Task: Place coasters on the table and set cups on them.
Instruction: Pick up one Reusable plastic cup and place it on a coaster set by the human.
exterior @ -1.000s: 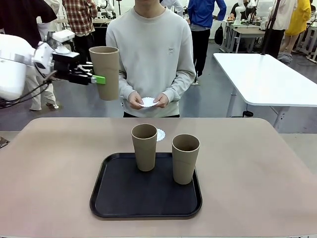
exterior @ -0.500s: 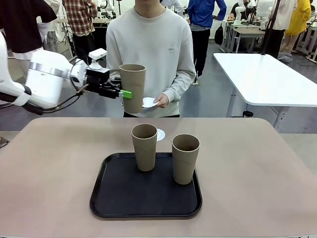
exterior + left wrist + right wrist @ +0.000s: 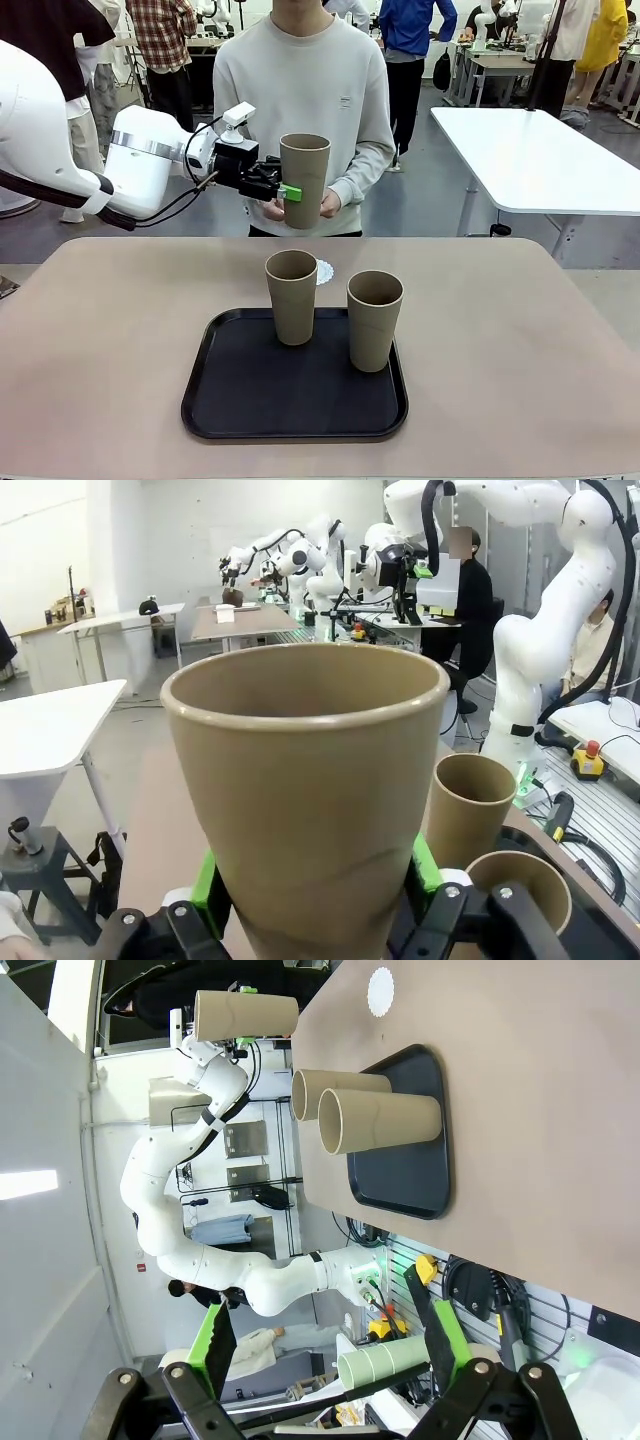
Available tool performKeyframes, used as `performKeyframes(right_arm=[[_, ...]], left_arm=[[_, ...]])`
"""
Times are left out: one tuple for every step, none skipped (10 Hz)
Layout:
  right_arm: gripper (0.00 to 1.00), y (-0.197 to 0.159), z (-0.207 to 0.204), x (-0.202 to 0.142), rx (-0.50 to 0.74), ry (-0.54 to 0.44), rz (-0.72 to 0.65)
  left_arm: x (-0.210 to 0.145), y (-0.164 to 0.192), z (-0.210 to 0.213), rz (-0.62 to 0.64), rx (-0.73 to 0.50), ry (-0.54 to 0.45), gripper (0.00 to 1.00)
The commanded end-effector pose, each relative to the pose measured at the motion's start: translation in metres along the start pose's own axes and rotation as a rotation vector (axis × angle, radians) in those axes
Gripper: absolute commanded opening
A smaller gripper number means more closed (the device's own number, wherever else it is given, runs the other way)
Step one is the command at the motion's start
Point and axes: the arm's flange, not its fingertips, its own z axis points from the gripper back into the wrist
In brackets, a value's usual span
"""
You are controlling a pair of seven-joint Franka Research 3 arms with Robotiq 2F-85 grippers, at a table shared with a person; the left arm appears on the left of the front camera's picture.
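From the front, I count three cups, all the same: tall, tapered, plain tan-brown paper-like material, wider at the rim. The left gripper [image 3: 290,192] pinches the raised cup [image 3: 304,172] by its wall and holds it upright in the air beyond the far edge of the table [image 3: 100,330], in front of the person's chest. The person's hand [image 3: 330,205] is just beside it.

The table is matte beige with rounded corners. On it lies one black tray [image 3: 295,405], a rounded square with a low rim, close to the near edge. The middle cup [image 3: 291,297] stands on the tray near its far edge, and the right-hand cup [image 3: 374,320] stands toward its right edge; the two are apart. One coaster [image 3: 323,272], round, white and lacy at the rim, lies flat on the table just past the tray's far edge, partly hidden behind the middle cup. A glossy white table [image 3: 540,160] stands farther off.

In the left wrist view, the raised cup sits between the two green pads, which press on its smooth wall from both sides. The other two cups show beside it.

In the right wrist view, which is rolled sideways, the right gripper [image 3: 330,1340] has its fingers spread wide with nothing between them. Farther off I see the tray with two cups, the one coaster on the bare table, and the white left arm [image 3: 160,1200] with the third cup.
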Motion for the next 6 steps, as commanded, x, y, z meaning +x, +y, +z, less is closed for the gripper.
performKeyframes(right_arm=[[1.0,-0.0003,0.0002,0.0004,0.011,0.002,0.006],[1.0,-0.0003,0.0002,0.0004,0.011,0.002,0.006],[1.0,-0.0003,0.0002,0.0004,0.011,0.002,0.006],[1.0,-0.0003,0.0002,0.0004,0.011,0.002,0.006],[1.0,-0.0003,0.0002,0.0004,0.011,0.002,0.006],[1.0,-0.0003,0.0002,0.0004,0.011,0.002,0.006]], left_arm=[[0.0077,-0.0094,0.0024,0.027,-0.038,0.011,0.85],[0.0,0.0,0.0,0.0,0.0,0.0,0.85],[0.0,0.0,0.0,0.0,0.0,0.0,0.85],[0.0,0.0,0.0,0.0,0.0,0.0,0.85],[0.0,0.0,0.0,0.0,0.0,0.0,0.85],[0.0,0.0,0.0,0.0,0.0,0.0,0.85]])
